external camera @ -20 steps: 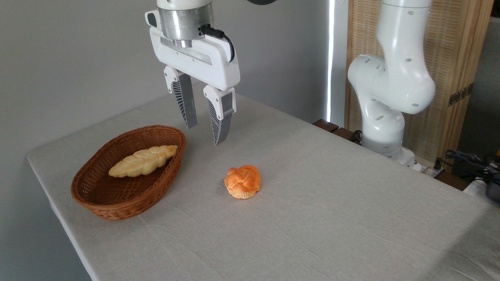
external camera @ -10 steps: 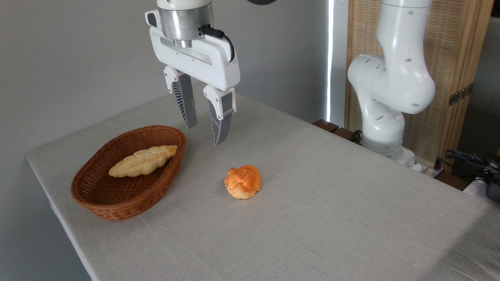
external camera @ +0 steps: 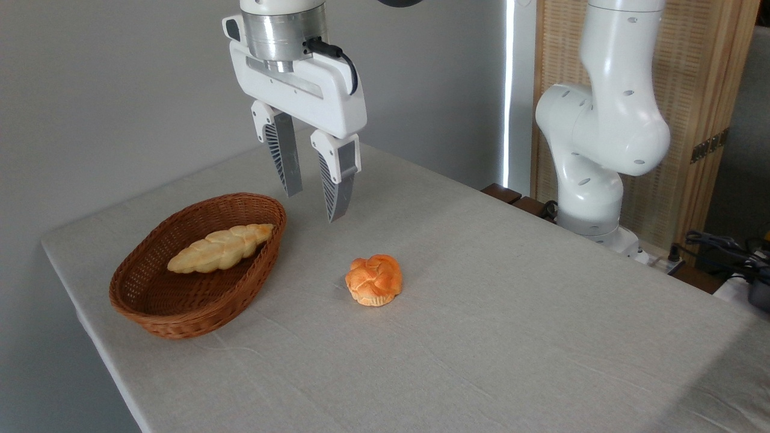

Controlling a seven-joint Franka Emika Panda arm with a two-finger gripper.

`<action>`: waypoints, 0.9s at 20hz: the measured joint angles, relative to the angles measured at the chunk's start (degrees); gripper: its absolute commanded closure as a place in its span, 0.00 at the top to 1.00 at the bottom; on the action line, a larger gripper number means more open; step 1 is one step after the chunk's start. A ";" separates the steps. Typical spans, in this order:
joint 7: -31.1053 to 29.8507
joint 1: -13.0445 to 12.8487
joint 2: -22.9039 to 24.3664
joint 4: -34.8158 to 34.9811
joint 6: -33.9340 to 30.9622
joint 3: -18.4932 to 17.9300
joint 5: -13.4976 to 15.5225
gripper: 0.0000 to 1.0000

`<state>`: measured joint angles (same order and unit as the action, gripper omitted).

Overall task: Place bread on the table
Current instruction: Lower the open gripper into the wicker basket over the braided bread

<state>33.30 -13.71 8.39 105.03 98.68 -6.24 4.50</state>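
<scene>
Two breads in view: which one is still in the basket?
The long pale braided loaf, lying tilted against the wall of the basket. The round orange bun sits on the table already. The hand hangs open, empty.

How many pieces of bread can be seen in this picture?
2. The long pale bread lies inside the wicker basket; the round orange bun sits on the table. None seems hidden.
</scene>
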 measured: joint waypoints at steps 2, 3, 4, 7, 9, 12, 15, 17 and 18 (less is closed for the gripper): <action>-0.04 -0.16 -0.40 0.00 1.34 1.61 0.06 1.00; -0.58 -0.23 -0.87 0.00 2.52 2.88 0.10 1.00; -1.82 -0.33 -1.49 0.00 3.97 4.16 0.11 1.00; -7.00 -0.95 -3.92 0.01 9.41 7.52 0.93 1.00; -8.41 -1.59 -5.39 0.01 12.14 9.07 2.40 1.00; -8.95 -1.96 -8.11 0.03 16.88 11.34 5.48 1.00; -8.95 -2.02 -12.01 0.07 21.91 13.09 7.56 1.00; -8.95 -2.03 -14.65 0.08 24.16 14.27 7.60 1.00; -8.95 -2.05 -15.87 0.07 25.07 14.87 7.60 1.00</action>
<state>24.35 -15.76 -7.49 105.10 123.75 8.63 12.10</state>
